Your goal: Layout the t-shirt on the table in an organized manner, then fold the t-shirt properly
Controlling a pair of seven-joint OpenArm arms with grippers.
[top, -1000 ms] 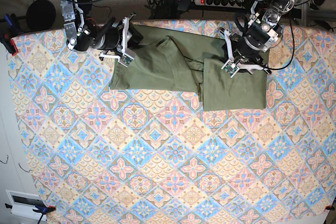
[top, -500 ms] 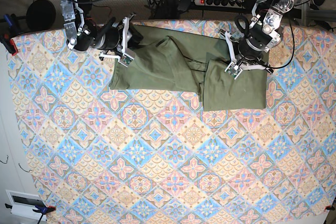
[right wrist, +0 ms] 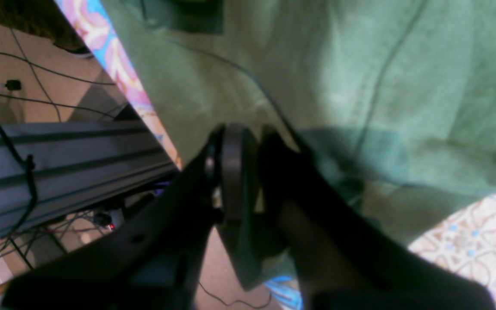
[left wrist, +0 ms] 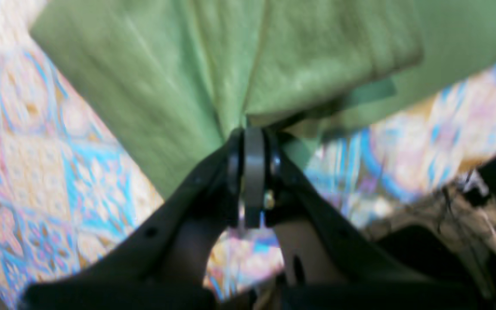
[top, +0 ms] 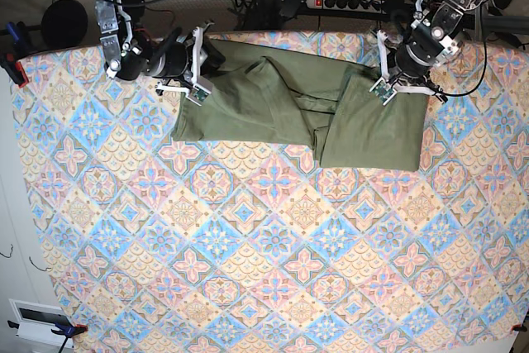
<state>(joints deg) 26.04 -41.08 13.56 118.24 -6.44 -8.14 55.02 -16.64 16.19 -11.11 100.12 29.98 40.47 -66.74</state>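
shirt: olive-green cotton t-shirt (top: 306, 109) lying bunched along worktop (top: 248, 245) far edge, long axis left-right
left pincer (left wrist: 253, 129): I'm clamping shirt's end
right pincer (right wrist: 248, 133): I'm pinching opposite end, nearer collar

You see the t-shirt (top: 273, 105) is soft green cloth, matt and a bit fuzzy. The tabletop (top: 248, 237) wears a smooth printed cloth. Each gripper, left (left wrist: 252, 137) and right (right wrist: 243, 137), looks like black matt plastic.
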